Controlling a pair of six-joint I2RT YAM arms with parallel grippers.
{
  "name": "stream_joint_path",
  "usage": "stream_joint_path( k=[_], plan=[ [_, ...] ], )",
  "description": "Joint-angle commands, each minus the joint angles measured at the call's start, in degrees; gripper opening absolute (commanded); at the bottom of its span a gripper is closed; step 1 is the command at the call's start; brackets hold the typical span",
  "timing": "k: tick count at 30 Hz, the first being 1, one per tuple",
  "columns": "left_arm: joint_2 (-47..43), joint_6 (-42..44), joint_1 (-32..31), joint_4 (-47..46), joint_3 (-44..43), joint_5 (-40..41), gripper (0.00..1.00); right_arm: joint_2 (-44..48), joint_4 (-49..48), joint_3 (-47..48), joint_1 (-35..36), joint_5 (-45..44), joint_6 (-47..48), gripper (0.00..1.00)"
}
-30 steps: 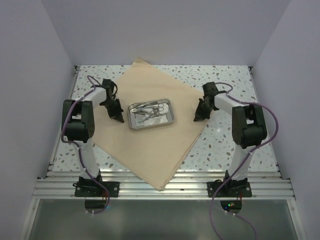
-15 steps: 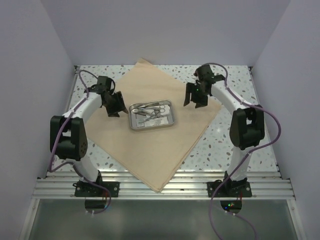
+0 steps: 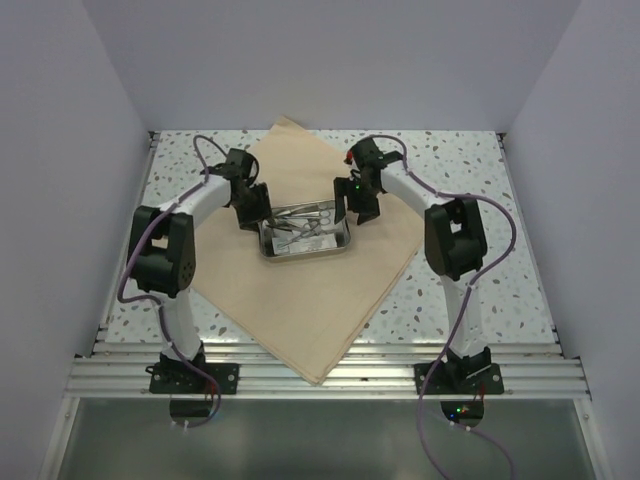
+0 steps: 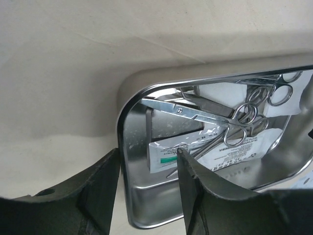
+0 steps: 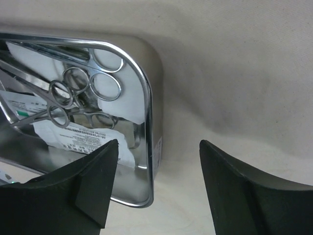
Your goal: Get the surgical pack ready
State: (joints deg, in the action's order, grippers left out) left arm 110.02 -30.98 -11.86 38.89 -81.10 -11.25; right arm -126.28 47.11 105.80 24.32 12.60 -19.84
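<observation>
The surgical pack's tan cloth (image 3: 300,295) lies spread as a diamond on the table. On it sits the steel tray (image 3: 343,243) with scissors (image 4: 195,112), forceps and printed sealed packets (image 4: 168,155) inside. My left gripper (image 3: 254,206) is open at the tray's left end. In the left wrist view the gripper (image 4: 147,152) straddles the tray's end wall (image 4: 128,105), one finger inside and one outside. My right gripper (image 3: 357,204) is open at the tray's right end. In the right wrist view the gripper (image 5: 159,143) stands wide astride the rim (image 5: 146,98), next to the scissor rings (image 5: 105,85).
The speckled table (image 3: 470,280) shows around the cloth, closed in by plain walls on three sides. An aluminium rail (image 3: 320,375) with both arm bases runs along the near edge. The cloth's front corner reaches that rail.
Both arms have swung inward from beside the tray to its two ends. Both grippers, shut a second ago, now stand open over the tray's end walls.
</observation>
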Motion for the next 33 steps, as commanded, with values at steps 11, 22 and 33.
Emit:
stream_joint_path(
  k=[11,22,33],
  plan=[
    [0.03,-3.56,-3.0,-0.75,1.55,2.45,0.22,-1.51,1.75,2.48,1.87,1.81,0.5,0.32],
    [-4.72,-2.68,-3.08,0.57,5.78,4.65,0.17,-0.37,1.23,-0.42,2.67,4.62,-0.99,0.0],
    [-5.43,-1.8,-2.82,2.33,6.83,5.36,0.14,-1.78,3.25,2.48,5.04,5.86,-1.79,0.0]
  ],
)
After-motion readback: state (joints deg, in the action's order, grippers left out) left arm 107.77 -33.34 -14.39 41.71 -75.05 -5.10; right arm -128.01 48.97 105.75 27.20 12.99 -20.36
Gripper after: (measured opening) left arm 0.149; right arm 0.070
